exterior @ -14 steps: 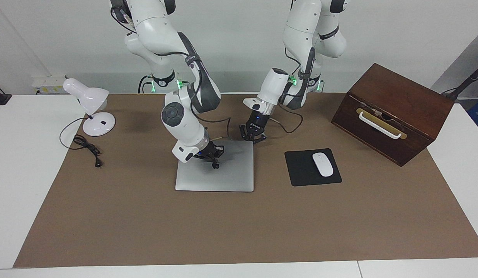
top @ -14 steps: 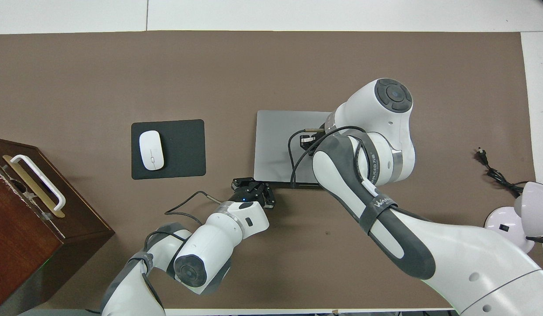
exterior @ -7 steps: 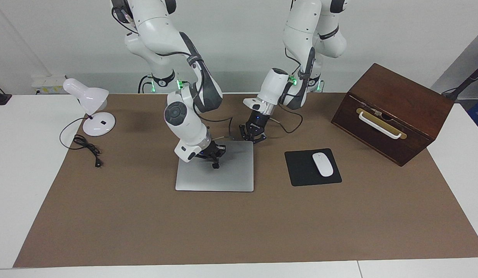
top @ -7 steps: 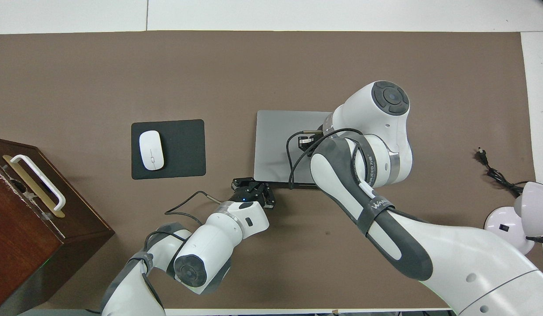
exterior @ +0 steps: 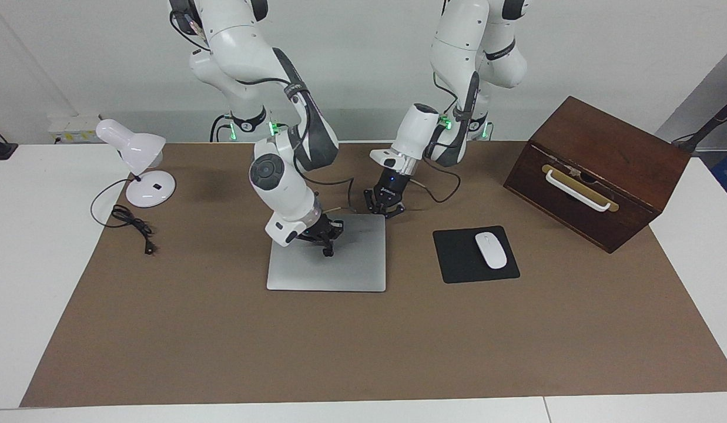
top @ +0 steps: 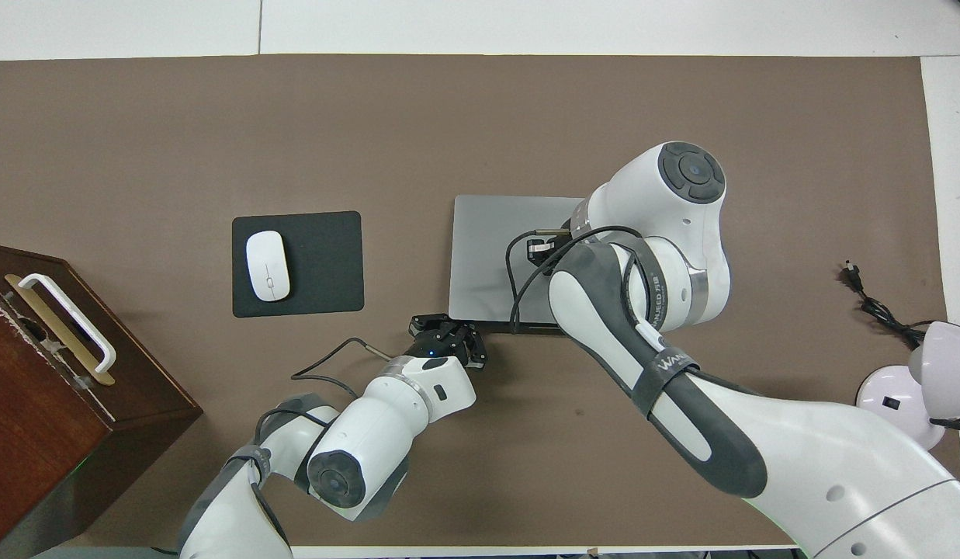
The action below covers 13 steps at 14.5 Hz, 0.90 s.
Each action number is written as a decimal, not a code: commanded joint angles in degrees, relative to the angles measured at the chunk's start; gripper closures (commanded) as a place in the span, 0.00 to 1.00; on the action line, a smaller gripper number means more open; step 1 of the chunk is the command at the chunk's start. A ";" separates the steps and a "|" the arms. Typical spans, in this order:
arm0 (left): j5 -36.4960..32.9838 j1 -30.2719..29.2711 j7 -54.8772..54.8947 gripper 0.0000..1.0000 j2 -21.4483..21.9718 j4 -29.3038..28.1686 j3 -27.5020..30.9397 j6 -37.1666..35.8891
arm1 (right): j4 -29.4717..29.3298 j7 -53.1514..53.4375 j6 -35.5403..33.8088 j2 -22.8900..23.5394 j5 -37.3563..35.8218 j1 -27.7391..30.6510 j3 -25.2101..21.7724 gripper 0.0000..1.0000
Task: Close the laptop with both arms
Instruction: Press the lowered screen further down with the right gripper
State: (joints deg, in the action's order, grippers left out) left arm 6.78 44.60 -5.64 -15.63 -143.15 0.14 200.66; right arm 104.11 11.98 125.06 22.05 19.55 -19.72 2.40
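The laptop (exterior: 339, 270) lies shut and flat on the tabletop (exterior: 516, 341), mid-frame. The right pincer (exterior: 325, 238) is low over its lid, probably to press it home. The left pincer (exterior: 385, 207) is at the upper corner, probably steadying. Whether either is spread or pressed together, I cannot tell.

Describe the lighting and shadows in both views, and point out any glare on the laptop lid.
Facing view: even, soft light; the right gripper throws a faint dark smudge on the laptop lid, and no glare shows there. Overhead view: flat light on the lid, no hot spot; a soft shadow lies on the mat beside the wooden box.
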 commanded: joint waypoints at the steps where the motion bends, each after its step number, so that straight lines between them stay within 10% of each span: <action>1: -0.54 -1.27 1.25 1.00 -5.90 0.94 0.47 0.00 | -0.75 0.85 -1.40 -0.96 1.45 0.03 -0.02 1.00; 10: -0.46 -1.35 0.81 1.00 -5.46 0.94 0.38 0.00 | -4.18 1.82 -7.64 -3.24 0.57 0.73 -0.64 1.00; 13: -0.37 -1.35 0.28 1.00 -4.67 0.94 0.38 0.00 | -4.18 2.08 -8.35 -4.64 0.57 0.82 -0.90 0.86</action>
State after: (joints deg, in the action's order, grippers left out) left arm 6.78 44.60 -5.66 -15.64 -143.16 0.14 200.70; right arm 99.84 12.55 117.92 18.86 19.55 -19.29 1.50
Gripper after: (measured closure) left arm 0.991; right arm 0.912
